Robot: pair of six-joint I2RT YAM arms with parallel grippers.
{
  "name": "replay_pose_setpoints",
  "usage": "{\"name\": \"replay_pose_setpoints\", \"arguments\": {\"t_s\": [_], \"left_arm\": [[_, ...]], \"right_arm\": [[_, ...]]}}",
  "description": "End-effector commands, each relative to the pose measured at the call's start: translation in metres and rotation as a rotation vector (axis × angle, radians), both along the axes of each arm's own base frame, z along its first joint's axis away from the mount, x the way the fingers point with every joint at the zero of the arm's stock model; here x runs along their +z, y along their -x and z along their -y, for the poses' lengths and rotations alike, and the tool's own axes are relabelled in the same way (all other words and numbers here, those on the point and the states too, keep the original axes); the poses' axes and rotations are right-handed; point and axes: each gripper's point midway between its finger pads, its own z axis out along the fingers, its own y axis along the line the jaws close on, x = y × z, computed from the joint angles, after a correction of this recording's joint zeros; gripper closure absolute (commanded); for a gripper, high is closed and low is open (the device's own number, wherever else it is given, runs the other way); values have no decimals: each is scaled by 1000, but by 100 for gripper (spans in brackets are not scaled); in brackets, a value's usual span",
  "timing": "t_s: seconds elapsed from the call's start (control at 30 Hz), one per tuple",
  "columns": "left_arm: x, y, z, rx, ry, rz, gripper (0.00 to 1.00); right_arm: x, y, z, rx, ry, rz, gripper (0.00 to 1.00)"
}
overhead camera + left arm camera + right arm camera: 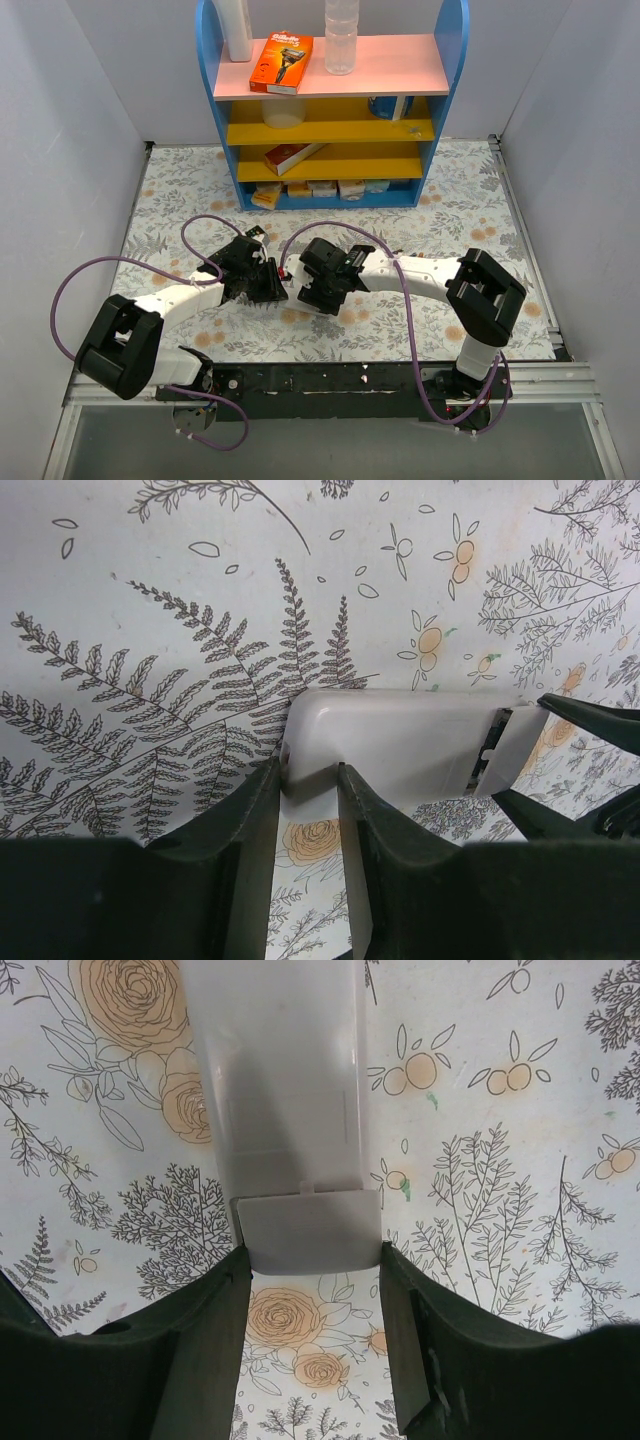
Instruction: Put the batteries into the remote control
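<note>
The remote control (400,735) lies with its plain white back up on the flowered tablecloth. My left gripper (310,780) is shut on its near left corner. At its other end the battery cover (305,1230) is slid partly off the body (280,1070), and my right gripper (315,1255) is shut on the cover's two sides. That cover also shows in the left wrist view (515,745), beside a right gripper finger (590,715). In the top view both grippers, left (270,285) and right (312,285), meet at the table's middle and hide the remote. Small things that look like batteries show just behind my right arm, partly hidden by it.
A blue shelf unit (212,90) with pink and yellow shelves stands at the back, holding a razor box (282,62), a clear bottle (340,40) and small boxes. White walls close in left and right. Purple cables (65,290) loop over the arms.
</note>
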Motion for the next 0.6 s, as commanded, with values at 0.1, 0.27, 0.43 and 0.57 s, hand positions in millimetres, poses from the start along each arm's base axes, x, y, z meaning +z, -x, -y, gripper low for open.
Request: {"name": "replay_pose_setpoints", "arguments": {"t_s": [0.1,0.27,0.43,0.57], "left_arm": [[-6,9,-5,-3,-29,-29,75],[-6,9,-5,1,-27,-31,75],[-6,9,-5,-1,-26,-30,76],[-6,10,-6,-1,-26,-30,76]], "right_arm": [[-6,10,8,2,30,-34,64],[-8,8,11,-9,43,-28,64],[-10,8,10,-13,43,-32,64],[-11,8,8,-19,38,-32,63]]}}
